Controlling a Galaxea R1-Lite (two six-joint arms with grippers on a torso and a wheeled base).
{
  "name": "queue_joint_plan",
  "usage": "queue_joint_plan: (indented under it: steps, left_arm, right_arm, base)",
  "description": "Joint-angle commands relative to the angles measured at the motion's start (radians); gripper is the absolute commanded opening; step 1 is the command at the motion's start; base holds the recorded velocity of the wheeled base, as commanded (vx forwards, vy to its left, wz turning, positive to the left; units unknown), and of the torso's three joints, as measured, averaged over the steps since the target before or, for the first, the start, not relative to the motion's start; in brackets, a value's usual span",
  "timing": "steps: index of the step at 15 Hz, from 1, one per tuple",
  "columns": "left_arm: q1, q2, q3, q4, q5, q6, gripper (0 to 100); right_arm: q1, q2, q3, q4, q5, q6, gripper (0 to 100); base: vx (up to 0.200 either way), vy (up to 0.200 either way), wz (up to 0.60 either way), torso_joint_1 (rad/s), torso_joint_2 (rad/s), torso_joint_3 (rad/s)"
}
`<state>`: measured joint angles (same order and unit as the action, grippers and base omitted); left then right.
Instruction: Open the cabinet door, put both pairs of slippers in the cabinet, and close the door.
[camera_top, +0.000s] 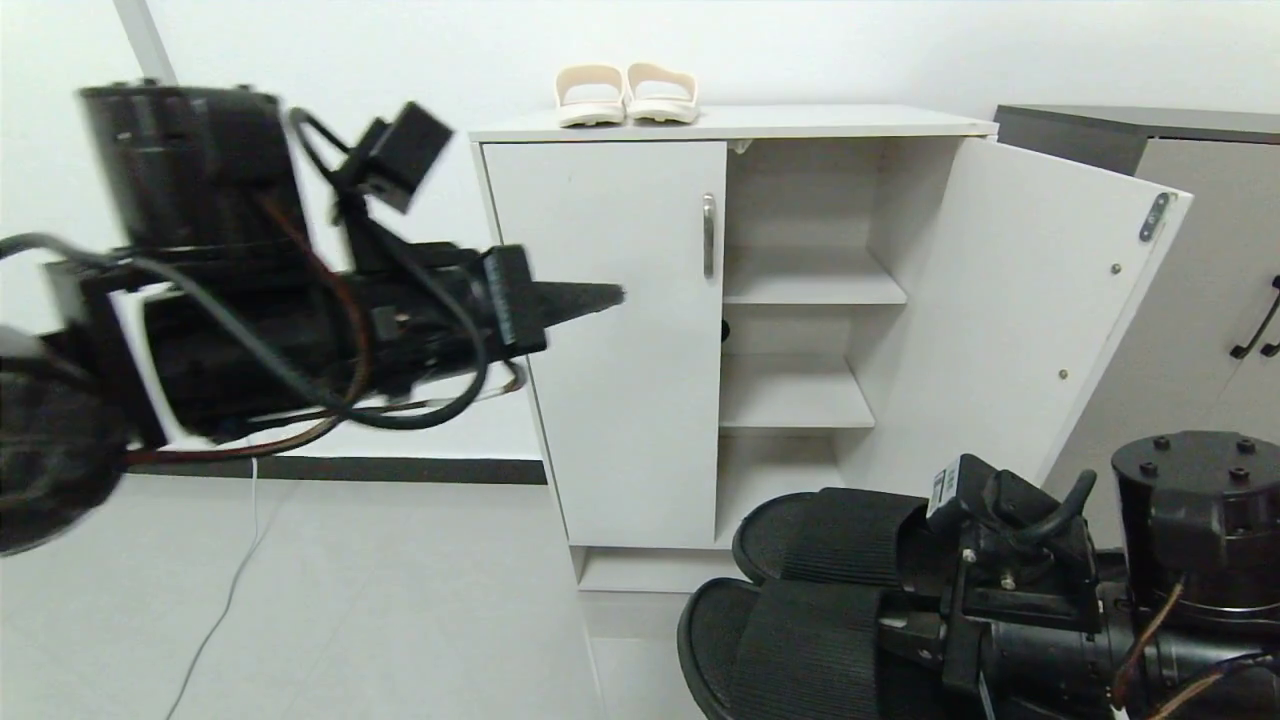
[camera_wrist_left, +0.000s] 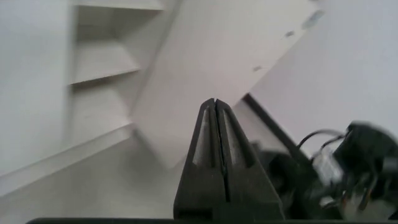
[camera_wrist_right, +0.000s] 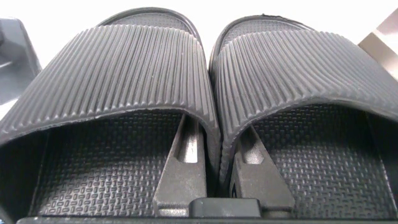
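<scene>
The white cabinet (camera_top: 610, 400) stands against the wall, its right door (camera_top: 1010, 320) swung open on bare shelves (camera_top: 800, 285), its left door shut. A cream pair of slippers (camera_top: 627, 96) rests on the cabinet top. My right gripper (camera_wrist_right: 214, 186) is shut on the black pair of slippers (camera_top: 800, 610), pinching their two inner walls together; I hold them low, in front of the open compartment. The black slippers (camera_wrist_right: 199, 81) fill the right wrist view. My left gripper (camera_top: 600, 297) is shut with nothing in it, raised in front of the cabinet's left door, its fingertips (camera_wrist_left: 215, 109) pressed together.
A grey cabinet (camera_top: 1190, 300) with black handles stands to the right, just behind the open door. Pale floor tiles (camera_top: 380, 610) spread left of the white cabinet, with a thin cable (camera_top: 225, 600) trailing across them.
</scene>
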<state>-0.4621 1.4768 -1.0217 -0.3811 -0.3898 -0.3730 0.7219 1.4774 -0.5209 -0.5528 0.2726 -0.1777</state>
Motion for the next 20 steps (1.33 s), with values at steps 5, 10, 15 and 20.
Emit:
queue_joint_plan:
  steps: [5,10,15,20]
  left_arm:
    - [0.220,-0.702,0.514,0.159,0.112,0.066,0]
    - [0.221,-1.014,0.739,0.286,0.509,0.190,0]
    - [0.341,-1.184,0.942,0.287,0.657,0.270,0]
    - [0.520,-1.405,1.017,0.353,0.631,0.339,0]
  right_arm:
    - [-0.007,0.007,-0.008,-0.001,-0.001,0.001,0]
    - [-0.009,0.023,-0.021,-0.001,-0.001,0.004,0]
    - [-0.022,0.034,-0.031,-0.001,-0.006,0.006,0]
    - [-0.022,0.052,-0.036,-0.001,-0.007,0.006,0]
  base:
    - [0.000,0.000,0.00,0.000,0.00,0.000]
    - [0.000,0.000,0.00,0.000,0.00,0.000]
    - [0.000,0.000,0.00,0.000,0.00,0.000]
    - [0.000,0.000,0.00,0.000,0.00,0.000]
